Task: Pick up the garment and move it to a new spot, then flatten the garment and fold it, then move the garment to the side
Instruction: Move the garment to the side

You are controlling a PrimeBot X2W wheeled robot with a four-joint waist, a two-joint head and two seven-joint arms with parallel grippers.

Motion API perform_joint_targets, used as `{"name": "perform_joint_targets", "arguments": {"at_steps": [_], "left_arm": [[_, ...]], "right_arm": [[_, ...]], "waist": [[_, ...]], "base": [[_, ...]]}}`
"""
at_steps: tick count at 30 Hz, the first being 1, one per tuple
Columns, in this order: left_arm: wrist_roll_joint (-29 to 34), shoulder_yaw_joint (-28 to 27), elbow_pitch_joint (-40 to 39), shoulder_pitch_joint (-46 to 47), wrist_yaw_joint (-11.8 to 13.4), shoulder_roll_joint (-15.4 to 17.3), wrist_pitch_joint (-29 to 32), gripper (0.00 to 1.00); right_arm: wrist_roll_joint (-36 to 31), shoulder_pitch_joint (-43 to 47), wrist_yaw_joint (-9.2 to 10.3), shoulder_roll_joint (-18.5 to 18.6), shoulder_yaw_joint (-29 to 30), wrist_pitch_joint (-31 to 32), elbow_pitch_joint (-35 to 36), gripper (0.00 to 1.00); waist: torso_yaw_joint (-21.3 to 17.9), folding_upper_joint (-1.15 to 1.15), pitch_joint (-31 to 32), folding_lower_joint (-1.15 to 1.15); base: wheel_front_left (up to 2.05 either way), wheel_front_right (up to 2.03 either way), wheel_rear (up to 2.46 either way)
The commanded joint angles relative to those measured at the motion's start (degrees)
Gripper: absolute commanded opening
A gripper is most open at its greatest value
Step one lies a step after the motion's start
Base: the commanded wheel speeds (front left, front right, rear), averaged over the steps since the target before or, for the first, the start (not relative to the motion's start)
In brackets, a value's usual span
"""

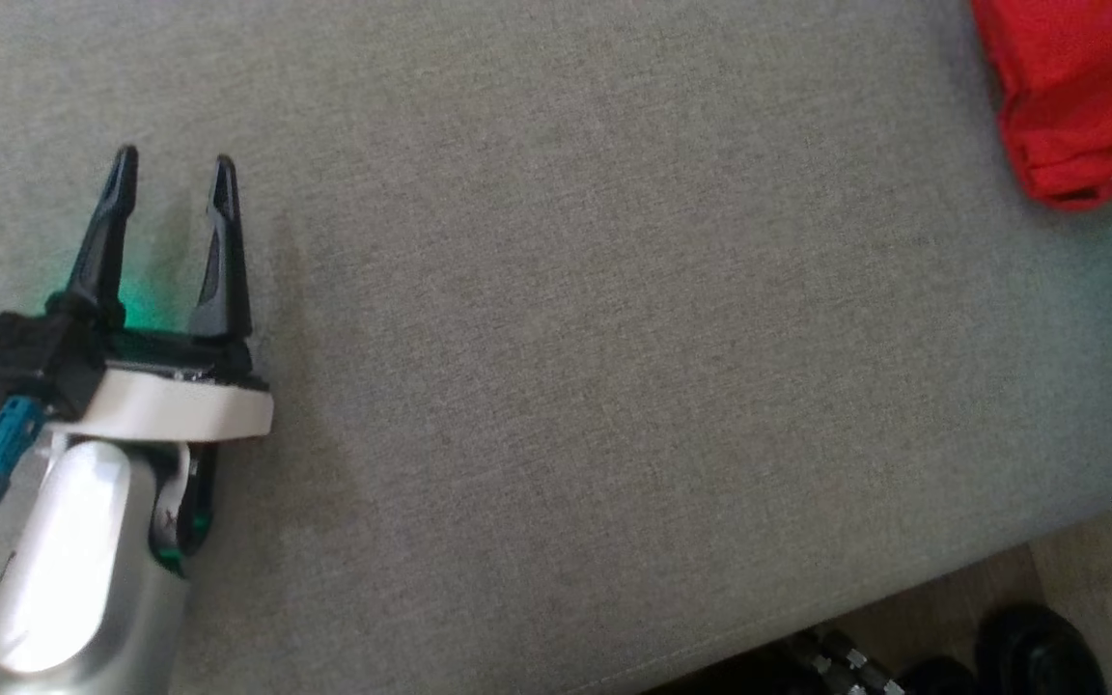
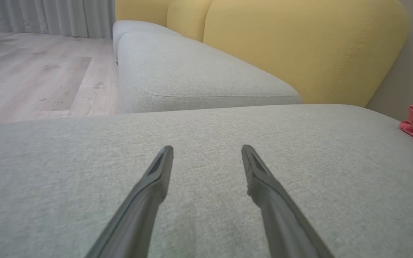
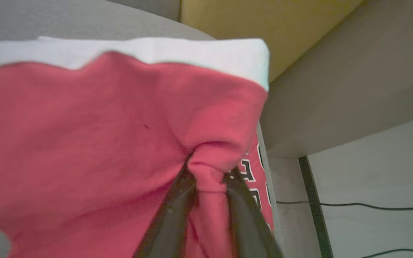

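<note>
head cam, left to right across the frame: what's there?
left gripper, open, low on the left → bare stretch of grey cushion → red garment at the top right corner.

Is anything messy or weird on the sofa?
Yes. The red fabric garment with a white band sits bunched near the right edge of the grey woven sofa cushion, not flat. The right gripper pinches a puckered fold of it.
</note>
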State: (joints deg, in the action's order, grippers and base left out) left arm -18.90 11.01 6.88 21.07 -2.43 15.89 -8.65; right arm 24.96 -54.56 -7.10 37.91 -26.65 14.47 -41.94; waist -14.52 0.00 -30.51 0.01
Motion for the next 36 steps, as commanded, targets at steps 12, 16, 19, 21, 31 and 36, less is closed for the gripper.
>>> {"name": "perform_joint_targets", "arguments": {"at_steps": [12, 16, 19, 21, 31, 36], "left_arm": [[-0.4, -0.4, 0.7, 0.3, 0.2, 0.6, -0.8, 1.00], [-1.3, -0.4, 3.0, -1.5, 0.5, -0.6, -2.3, 1.00], [-2.6, -1.4, 5.3, -4.3, 1.2, -1.8, -3.9, 1.00], [-3.5, -2.4, 6.9, -7.6, 2.0, -2.7, -4.9, 1.00], [-5.0, -5.2, 9.9, -15.1, 2.3, -4.0, -6.2, 1.00], [-4.0, -4.8, 10.8, -16.9, 2.3, -3.8, -6.3, 1.00]], "right_arm": [[-6.0, 1.7, -0.39, -6.8, 9.4, -5.6, -8.5, 1.00], [-5.2, 3.9, -0.39, -9.1, 10.3, -8.8, -6.8, 1.00], [-4.0, 7.4, -0.39, -11.7, 10.6, -12.7, -3.7, 1.00], [-2.5, 12.1, -0.39, -14.7, 11.4, -16.7, 0.2, 1.00], [-5.4, 32.1, -0.39, -22.8, 14.2, -24.8, 12.5, 1.00], [-9.8, 39.3, -0.39, -26.5, 16.4, -24.4, 16.8, 1.00]], "waist": [[1.1, 0.00, 4.9, -0.01], [2.5, 0.00, 9.6, -0.01], [3.8, 0.00, 14.6, -0.01], [5.1, 0.00, 18.9, -0.01], [10.6, 0.00, 28.4, -0.01], [11.8, 0.00, 30.2, -0.01]], "base": [[0.00, 0.00, 0.00], [0.00, 0.00, 0.00], [0.00, 0.00, 0.00], [0.00, 0.00, 0.00], [0.00, 0.00, 0.00], [0.00, 0.00, 0.00]]}}
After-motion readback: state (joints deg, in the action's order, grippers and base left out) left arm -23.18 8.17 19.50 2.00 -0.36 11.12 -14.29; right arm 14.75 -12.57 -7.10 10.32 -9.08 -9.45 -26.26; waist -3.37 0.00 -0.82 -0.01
